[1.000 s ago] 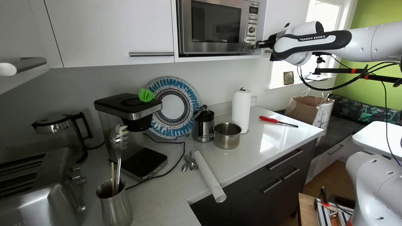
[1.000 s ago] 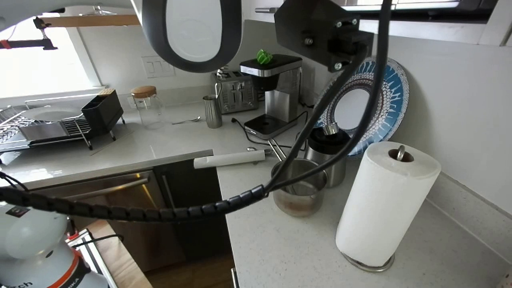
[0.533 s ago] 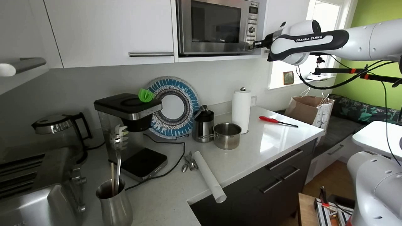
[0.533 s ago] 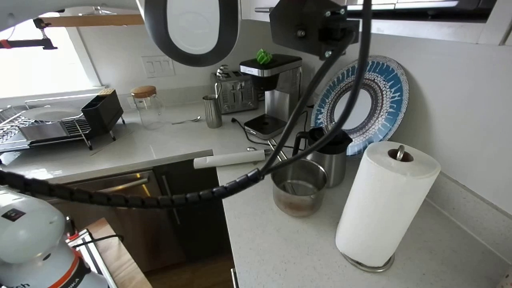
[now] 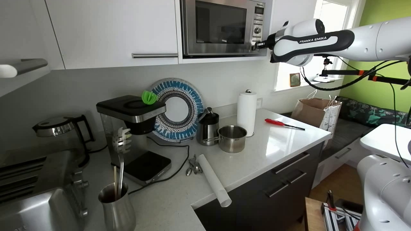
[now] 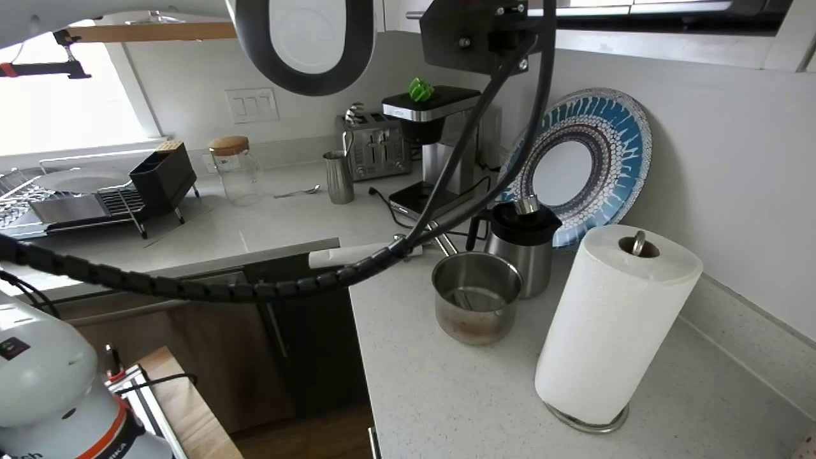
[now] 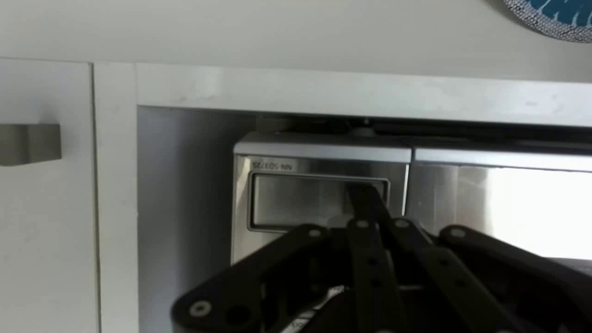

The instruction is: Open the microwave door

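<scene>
Two jaws, drawn together with nothing seen between them, end the gripper (image 7: 364, 192). Their tips overlie the wide framed button (image 7: 296, 199) at the foot of the control strip (image 5: 258, 22) of the microwave (image 5: 223, 29), at the button's end nearest the microwave door (image 5: 221, 19). Contact: cannot tell from these views. Door covers most of the microwave's front and looks flush with the strip, so shut. Just beside the microwave, on its side away from the strip, a white cabinet door (image 5: 115, 32) with a bar handle (image 5: 154, 55). Below the microwave, the surface (image 5: 253, 157) carries a saucepan (image 5: 231, 140) and a paper towel roll (image 5: 246, 114), both well apart from the jaws. Progress, as judged: reach done or nearly so, on the reading that this button is the release; no press confirmed; door not opened. Left: push the button until the door lets go, then swing it wide. Whether it would spring out unaided, unknown.
</scene>
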You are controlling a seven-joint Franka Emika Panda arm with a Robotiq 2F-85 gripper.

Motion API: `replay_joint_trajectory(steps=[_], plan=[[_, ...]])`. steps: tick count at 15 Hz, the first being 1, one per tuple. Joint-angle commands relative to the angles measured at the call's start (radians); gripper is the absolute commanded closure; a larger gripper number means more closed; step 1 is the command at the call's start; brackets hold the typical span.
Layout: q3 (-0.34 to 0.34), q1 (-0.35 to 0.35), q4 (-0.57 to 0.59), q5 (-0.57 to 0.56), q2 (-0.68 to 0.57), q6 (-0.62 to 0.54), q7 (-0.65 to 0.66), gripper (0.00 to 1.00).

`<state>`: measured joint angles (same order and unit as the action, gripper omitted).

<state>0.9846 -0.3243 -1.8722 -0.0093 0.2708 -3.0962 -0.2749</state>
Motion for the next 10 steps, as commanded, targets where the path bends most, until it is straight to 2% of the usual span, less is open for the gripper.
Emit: replay_joint_trajectory(steps=[1, 6, 7, 10], plan=[[0.009, 0.018, 0.01, 0.005, -0.02, -0.009, 0.014, 1.0], [0.055, 0.04, 0.023, 0.025, -0.045, -0.003, 0.023, 1.0], [0.098, -0.019, 0.009, 0.047, -0.012, -0.029, -0.013, 1.0], [0.198, -0.124, 0.018, 0.069, -0.003, -0.052, -0.048, 1.0]])
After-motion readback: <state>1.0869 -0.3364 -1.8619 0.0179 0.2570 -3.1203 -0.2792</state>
